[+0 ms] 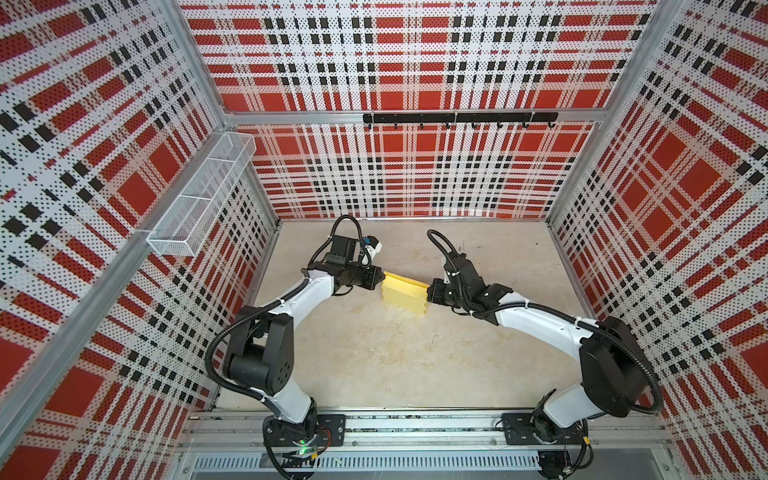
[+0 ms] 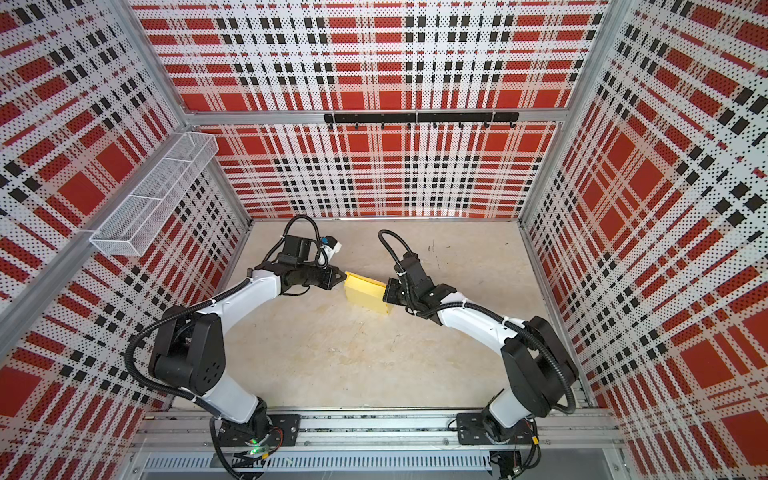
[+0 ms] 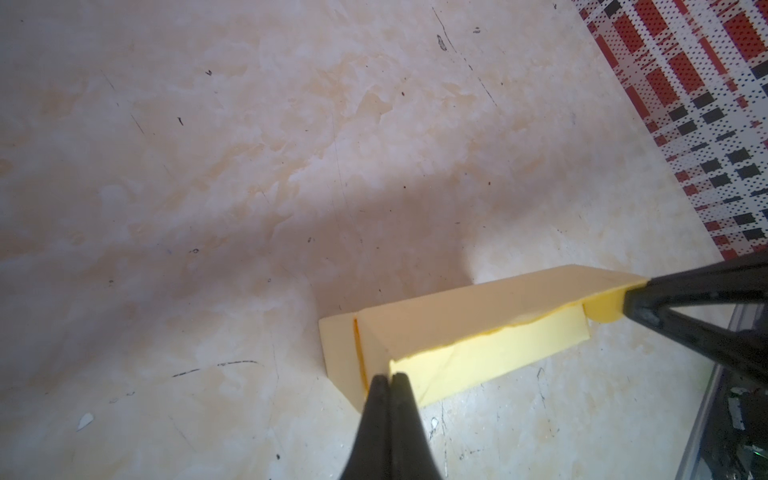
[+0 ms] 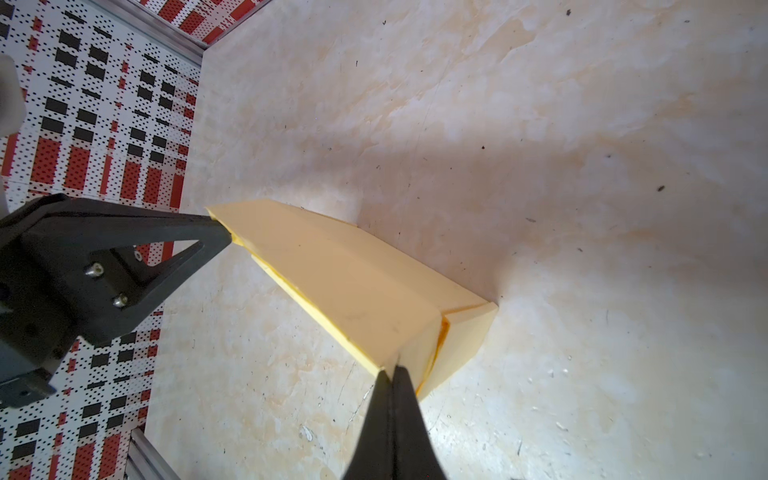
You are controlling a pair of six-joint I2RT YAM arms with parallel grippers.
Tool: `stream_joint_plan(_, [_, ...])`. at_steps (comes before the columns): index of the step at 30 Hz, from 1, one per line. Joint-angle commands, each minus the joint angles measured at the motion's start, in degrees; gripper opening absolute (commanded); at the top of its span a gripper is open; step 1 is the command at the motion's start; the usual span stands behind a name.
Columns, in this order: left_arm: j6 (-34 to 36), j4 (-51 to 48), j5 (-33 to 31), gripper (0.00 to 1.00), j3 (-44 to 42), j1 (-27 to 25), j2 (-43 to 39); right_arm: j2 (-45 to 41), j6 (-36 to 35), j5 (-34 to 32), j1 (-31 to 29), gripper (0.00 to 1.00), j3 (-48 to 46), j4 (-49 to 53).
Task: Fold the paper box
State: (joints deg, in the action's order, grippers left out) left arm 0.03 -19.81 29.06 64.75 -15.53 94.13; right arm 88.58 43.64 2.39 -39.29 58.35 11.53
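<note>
The pale yellow paper box (image 1: pixel 405 295) (image 2: pixel 365 293) lies mid-table, between the two arms. Its front wall faces the near edge, and a long top flap (image 3: pixel 478 316) (image 4: pixel 353 282) is lifted along the far side. My left gripper (image 1: pixel 381 277) (image 2: pixel 345 277) (image 3: pixel 390 376) is shut on the flap's left corner. My right gripper (image 1: pixel 429 291) (image 2: pixel 386 289) (image 4: pixel 392 368) is shut on the flap's right corner. Each wrist view shows the other arm's black fingers at the flap's far end. A slotted end panel (image 3: pixel 345 357) stands beside the left fingertips.
A white wire basket (image 1: pixel 199 195) hangs on the left wall and a black hook rail (image 1: pixel 459 118) on the back wall. Plaid panels enclose the beige tabletop (image 1: pixel 374 353) on three sides. The arms' aluminium base rail (image 1: pixel 415 428) runs along the near edge.
</note>
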Motion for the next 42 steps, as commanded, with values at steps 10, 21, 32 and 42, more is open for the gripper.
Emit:
stream_joint_plan(10, [-0.1, -0.7, 3.0, 0.0, -0.2, -1.4, 1.1, 0.9, -1.3, 0.4, -1.1, 0.04, -1.3, 2.8])
stream_joint_plan(21, [-1.1, -1.6, 4.2, 0.0, 0.9, -1.5, 0.4, 1.4, -2.6, -1.2, -1.0, 0.04, 1.3, 7.9])
stream_joint_plan(32, [-1.8, -1.9, 4.5, 0.0, 1.4, -1.4, 0.1, 1.4, 5.8, 1.5, -1.0, 0.02, -0.1, -3.2])
stream_joint_plan(42, [-1.4, -1.4, 3.9, 0.0, 0.7, -1.4, 0.3, 1.9, 7.4, 3.3, -1.1, 0.02, -1.4, -4.7])
